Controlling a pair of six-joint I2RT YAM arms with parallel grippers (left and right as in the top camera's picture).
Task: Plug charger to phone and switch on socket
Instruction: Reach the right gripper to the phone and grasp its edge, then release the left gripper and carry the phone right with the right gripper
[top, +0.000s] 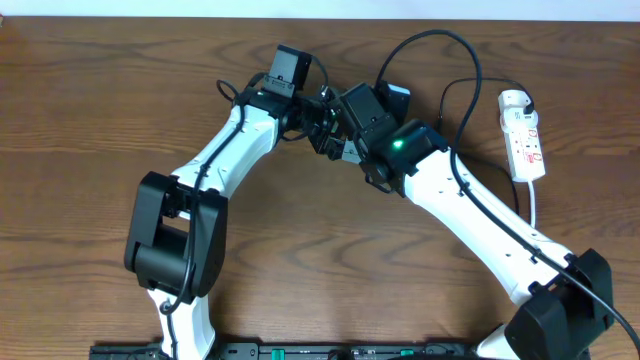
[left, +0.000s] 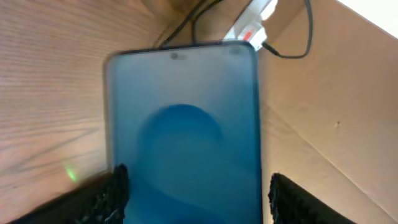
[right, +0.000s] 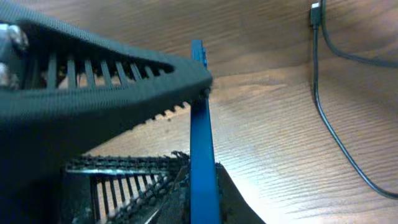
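The phone (left: 186, 124), blue screen up, lies between the fingers of my left gripper (left: 196, 199). The left finger touches its edge and a thin gap shows at the right finger. In the right wrist view the phone (right: 200, 137) is seen edge-on, pinched between the fingers of my right gripper (right: 202, 193). Overhead, both grippers meet at the top centre, left gripper (top: 318, 112) and right gripper (top: 335, 140), and only the phone's far end (top: 397, 95) shows. The charger's plug (right: 316, 12) lies free on the table, and its cable (top: 470, 90) loops toward the socket (top: 523, 135).
The white socket strip also shows far off in the left wrist view (left: 252, 28). The black cable (right: 329, 124) curves over the wood to the right of the phone. The socket's white cord (top: 532, 205) runs down past the right arm.
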